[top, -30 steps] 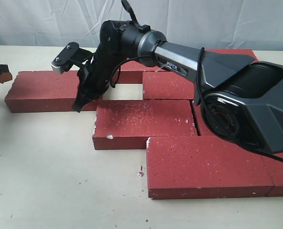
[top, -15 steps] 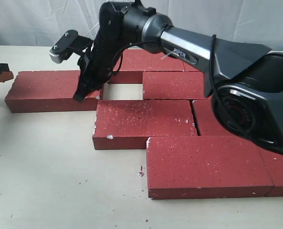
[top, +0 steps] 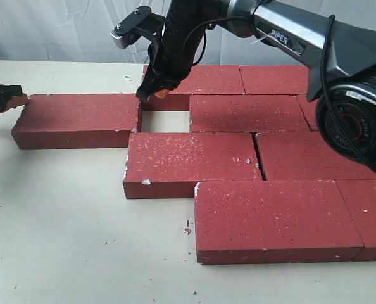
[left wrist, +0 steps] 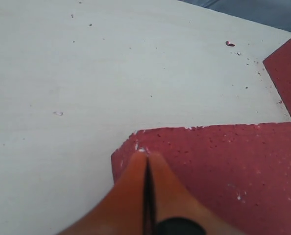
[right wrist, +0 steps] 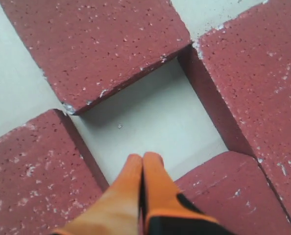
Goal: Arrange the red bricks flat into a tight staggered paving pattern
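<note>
Red bricks point(top: 191, 158) lie flat on the beige worktop point(top: 68, 221) in four staggered rows, most set edge to edge w/ thin joints. White scuffs and chipped corners show on several.

One square gap point(top: 166, 121) sits in the second row from the far side, w/ bare worktop showing inside it. The left-hand brick point(top: 77, 117) bounds it on the left and a far-row brick point(top: 207, 79) on the far side. The left-hand brick juts out left of the rest of the paving.

Your right arm point(top: 289, 31) reaches in from the right, across ctr. The right tool point(top: 151, 94) is closed, w/ orange fingertips point(right wrist: 131, 169) pressed together and nothing btwn them. It points down at the gap. It isn't touching brick.

Your left tool point(top: 4, 100) enters at the left edge of the ext. view and is likewise closed. Its orange fingers point(left wrist: 131, 181) meet along one dark seam and hold nothing. Its tip sits at the left end corner of the left-hand brick.

A small red crumb point(top: 187, 230) lies on the worktop just left of the nearest brick point(top: 273, 215). A white sheet point(top: 49, 31) hangs along the far side.
</note>
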Available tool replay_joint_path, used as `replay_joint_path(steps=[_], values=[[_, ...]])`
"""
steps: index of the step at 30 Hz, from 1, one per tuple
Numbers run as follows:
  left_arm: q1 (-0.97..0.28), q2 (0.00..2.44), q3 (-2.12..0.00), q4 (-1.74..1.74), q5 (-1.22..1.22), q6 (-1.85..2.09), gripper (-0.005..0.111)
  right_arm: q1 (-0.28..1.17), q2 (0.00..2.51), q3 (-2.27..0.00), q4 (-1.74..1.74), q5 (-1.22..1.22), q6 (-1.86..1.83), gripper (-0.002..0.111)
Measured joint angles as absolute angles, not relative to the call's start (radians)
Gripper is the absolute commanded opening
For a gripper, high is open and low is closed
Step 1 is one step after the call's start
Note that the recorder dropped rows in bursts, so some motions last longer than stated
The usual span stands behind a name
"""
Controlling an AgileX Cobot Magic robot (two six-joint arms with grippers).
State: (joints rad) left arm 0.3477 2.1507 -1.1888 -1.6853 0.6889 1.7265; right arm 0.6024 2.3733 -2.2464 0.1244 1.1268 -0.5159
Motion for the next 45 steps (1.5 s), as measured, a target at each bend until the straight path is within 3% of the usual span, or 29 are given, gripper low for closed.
replay_joint_path(steps=[18, 31, 38, 45], values=[[0.310, 2.151, -1.191, -1.720, 0.650, 1.765, 0.000, 0.593, 2.373, -2.244, 0.188, 1.100, -0.481, -0.001], [0.327, 2.151, -1.191, -1.718, 0.684, 1.765, 0.000, 0.603, 2.499, -2.249, 0.388, 0.624, -0.471, -0.001], [0.329, 2.151, -1.191, -1.718, 0.684, 1.765, 0.000, 0.615, 2.588, -2.330, 0.379, 0.596, -0.364, -0.001], [0.329, 2.151, -1.191, -1.718, 0.684, 1.765, 0.000, 0.641, 2.656, -2.378, 0.153, 0.590, -0.135, -0.001]])
